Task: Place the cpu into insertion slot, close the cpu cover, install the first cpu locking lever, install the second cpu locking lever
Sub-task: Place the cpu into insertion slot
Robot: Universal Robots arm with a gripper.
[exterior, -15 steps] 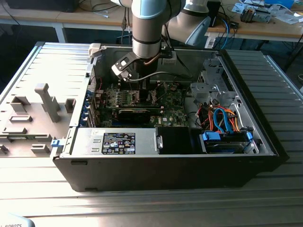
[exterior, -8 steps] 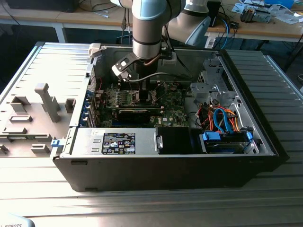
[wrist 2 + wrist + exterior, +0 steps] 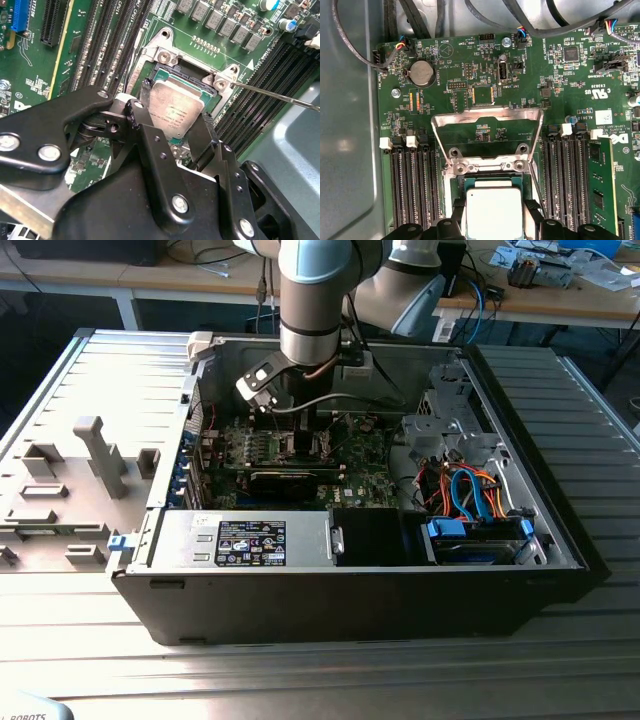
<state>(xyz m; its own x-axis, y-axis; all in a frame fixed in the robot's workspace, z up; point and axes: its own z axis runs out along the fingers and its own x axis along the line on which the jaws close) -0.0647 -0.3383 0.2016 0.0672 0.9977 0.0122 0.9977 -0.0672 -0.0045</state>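
At the exterior view's left lies a tray (image 3: 60,510); midway, the arm (image 3: 315,300) enters the case (image 3: 350,610); coloured cables (image 3: 470,490) sit rightward. In the second wrist view the gripper (image 3: 175,111) is clamped on the chip (image 3: 175,106), over the socket (image 3: 165,50); in the first wrist view the cover (image 3: 487,115) stands raised. The chip seems best kept level and square.

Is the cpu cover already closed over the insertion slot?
No, in the first wrist view the cpu cover stands flipped open beyond the insertion slot, leaving the cpu uncovered.

Part of cpu (image 3: 180,112) (behind gripper (image 3: 174,104))
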